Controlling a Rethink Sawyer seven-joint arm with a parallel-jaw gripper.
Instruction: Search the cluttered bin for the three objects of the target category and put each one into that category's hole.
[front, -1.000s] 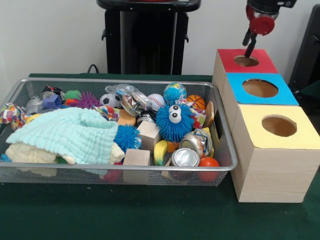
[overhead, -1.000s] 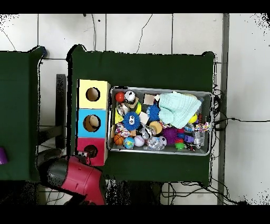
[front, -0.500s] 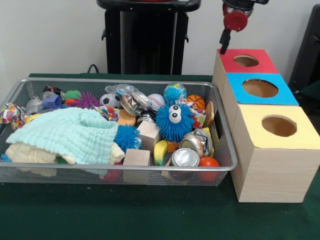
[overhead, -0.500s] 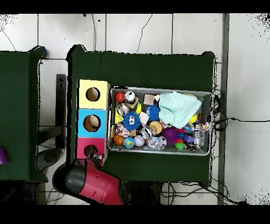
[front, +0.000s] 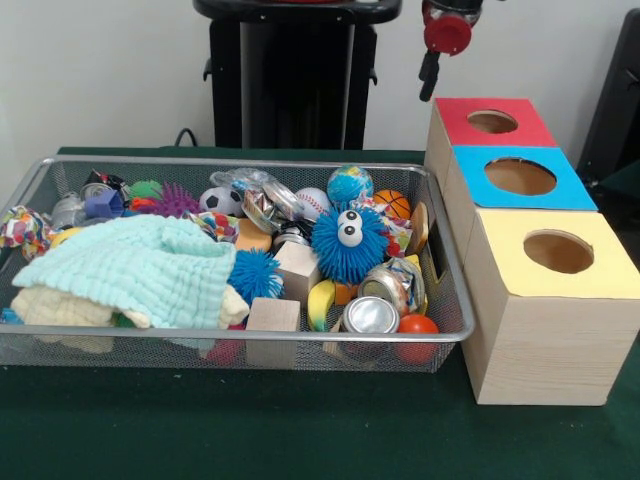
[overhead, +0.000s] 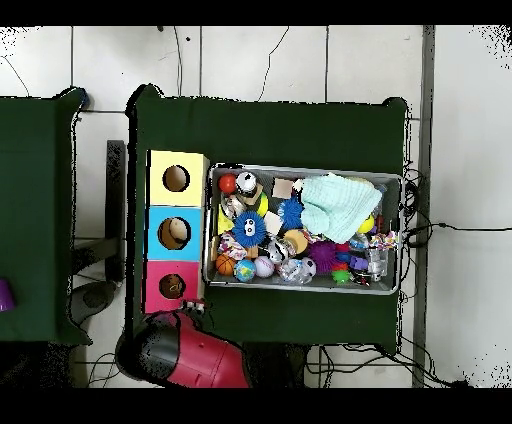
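A pale, plain wall closes the scene behind the table, which is covered in dark green cloth; a black cable loops up from behind its far edge; seen from above, the floor is laid with large light grey tiles and dark seams; a second green-covered table stands beside the first, apart from it; thin black cables trail across the tiles.
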